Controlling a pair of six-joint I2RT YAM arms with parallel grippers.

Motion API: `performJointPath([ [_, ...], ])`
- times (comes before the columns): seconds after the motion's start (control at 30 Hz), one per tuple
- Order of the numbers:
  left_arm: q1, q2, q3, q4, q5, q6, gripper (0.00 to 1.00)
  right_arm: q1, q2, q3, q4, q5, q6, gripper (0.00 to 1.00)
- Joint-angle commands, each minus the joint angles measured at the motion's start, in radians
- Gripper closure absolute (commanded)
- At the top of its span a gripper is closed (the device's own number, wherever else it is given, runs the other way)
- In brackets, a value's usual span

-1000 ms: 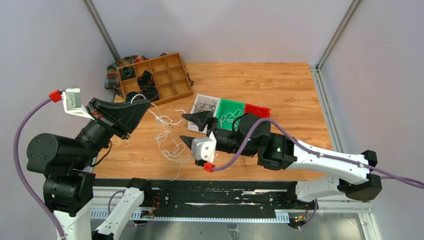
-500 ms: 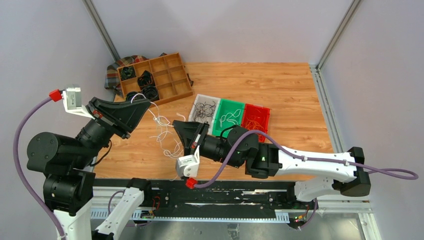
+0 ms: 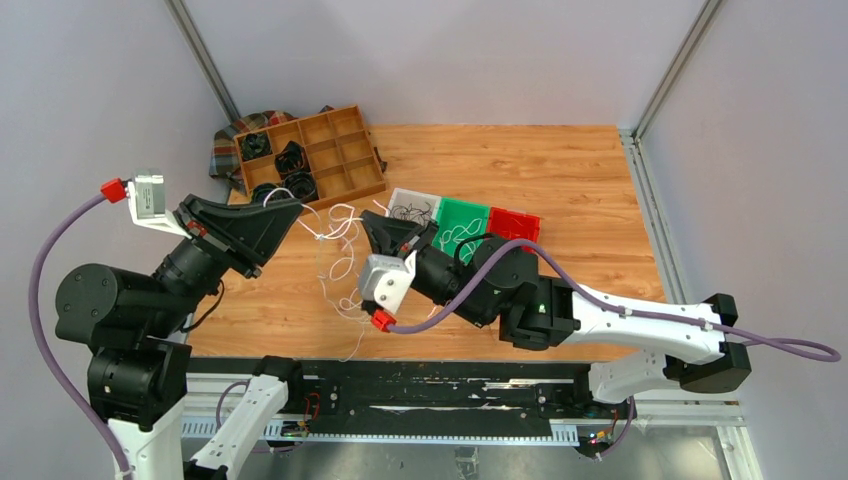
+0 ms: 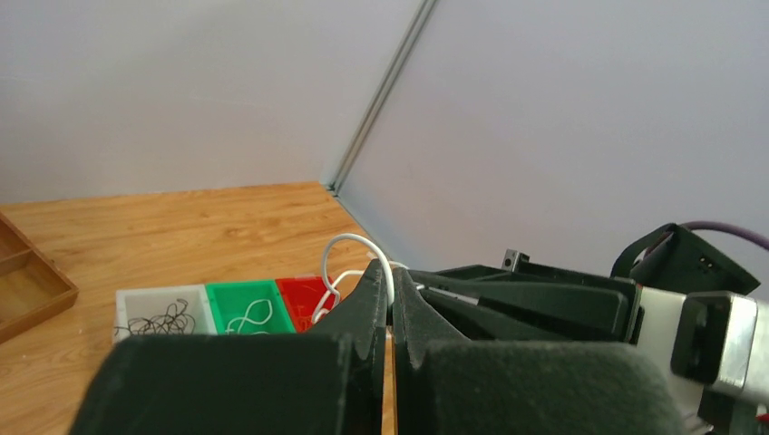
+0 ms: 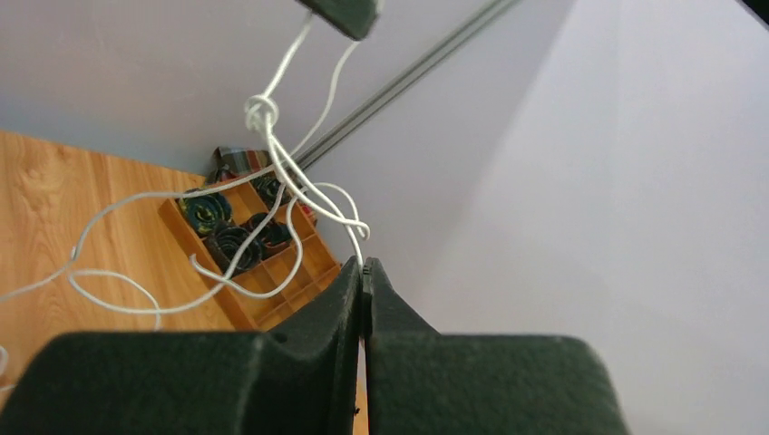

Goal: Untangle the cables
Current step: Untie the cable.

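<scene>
Viewing from above: the left hand (image 3: 292, 207) and the right hand (image 3: 372, 221) are raised over the bench (image 3: 560, 170), tips facing each other with a gap between.
Cables, from above: the thin white cables (image 3: 338, 268) run from one hand to the other, with a knot nearer the left hand; loose loops hang below both hands down to the bench.
Past the right hand: a white tray (image 3: 412, 200), a green tray (image 3: 480, 212) and a red tray (image 3: 515, 222) sit side by side.
Past the left hand: a wooden organizer (image 3: 335, 150) sits with black coils in some of its compartments.
Left wrist view: the left hand is clamped narrow on the cables, and a white loop rises from between its tips.
Right wrist view: the right hand is pinched tight on one white strand at its tips; strands climb from there to the knot, then to the left hand's tip above.
</scene>
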State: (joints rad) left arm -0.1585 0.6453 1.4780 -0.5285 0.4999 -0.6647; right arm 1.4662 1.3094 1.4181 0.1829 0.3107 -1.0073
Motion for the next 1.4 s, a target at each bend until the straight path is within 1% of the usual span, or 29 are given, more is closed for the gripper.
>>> performJointPath([
  [0.0, 0.007, -0.007, -0.017, 0.019, 0.021, -0.006, 1.0, -0.003, 0.026, 0.08, -0.015, 0.126, 0.227, 0.99],
  [0.1, 0.007, -0.014, -0.035, 0.035, 0.009, -0.017, 1.0, -0.004, 0.047, 0.112, -0.067, 0.117, 0.312, 0.99],
  [0.2, 0.007, -0.018, -0.054, 0.061, 0.003, -0.024, 1.0, -0.005, 0.034, 0.085, -0.086, 0.058, 0.384, 0.99],
  [0.37, 0.007, -0.014, -0.081, 0.092, -0.02, -0.013, 1.0, -0.01, 0.006, 0.06, -0.209, -0.084, 0.502, 0.99],
  [0.5, 0.007, -0.006, -0.09, 0.105, -0.014, -0.01, 1.0, -0.044, -0.017, 0.046, -0.295, -0.19, 0.61, 0.92],
  [0.57, 0.006, -0.007, -0.098, 0.11, -0.013, -0.006, 1.0, -0.078, -0.029, 0.038, -0.301, -0.216, 0.678, 0.91],
  [0.67, 0.007, -0.011, -0.105, 0.109, -0.001, 0.012, 1.0, -0.155, -0.053, 0.019, -0.29, -0.324, 0.798, 0.86],
  [0.73, 0.006, -0.019, -0.114, 0.113, 0.001, 0.031, 1.0, -0.222, -0.071, -0.003, -0.253, -0.392, 0.914, 0.88],
  [0.8, 0.007, -0.026, -0.122, 0.112, 0.009, 0.057, 1.0, -0.283, -0.083, -0.023, -0.217, -0.452, 0.999, 0.97],
  [0.83, 0.007, -0.029, -0.125, 0.109, 0.012, 0.067, 1.0, -0.302, -0.088, -0.035, -0.193, -0.482, 1.027, 0.99],
  [0.87, 0.007, -0.031, -0.126, 0.104, 0.01, 0.075, 1.0, -0.309, -0.096, -0.048, -0.166, -0.503, 1.032, 0.97],
  [0.9, 0.006, -0.032, -0.128, 0.104, 0.007, 0.08, 1.0, -0.309, -0.102, -0.061, -0.141, -0.526, 1.02, 0.9],
  [0.97, 0.007, -0.037, -0.138, 0.105, 0.006, 0.083, 1.0, -0.31, -0.112, -0.074, -0.112, -0.561, 1.01, 0.63],
  [1.0, 0.007, -0.039, -0.143, 0.106, 0.006, 0.083, 1.0, -0.31, -0.115, -0.075, -0.1, -0.58, 1.007, 0.54],
  [1.03, 0.006, -0.039, -0.148, 0.108, 0.006, 0.084, 1.0, -0.31, -0.119, -0.081, -0.084, -0.6, 1.005, 0.47],
  [1.1, 0.007, -0.042, -0.159, 0.11, 0.006, 0.087, 1.0, -0.308, -0.119, -0.082, -0.047, -0.643, 1.008, 0.37],
  [1.13, 0.007, -0.041, -0.161, 0.111, 0.006, 0.086, 1.0, -0.306, -0.11, -0.074, -0.041, -0.659, 1.013, 0.34],
  [1.27, 0.007, -0.039, -0.166, 0.119, 0.005, 0.082, 1.0, -0.281, -0.043, -0.02, -0.05, -0.688, 1.01, 0.31],
  [1.37, 0.007, -0.039, -0.165, 0.117, 0.003, 0.081, 1.0, -0.248, -0.007, 0.002, -0.053, -0.628, 0.965, 0.3],
])
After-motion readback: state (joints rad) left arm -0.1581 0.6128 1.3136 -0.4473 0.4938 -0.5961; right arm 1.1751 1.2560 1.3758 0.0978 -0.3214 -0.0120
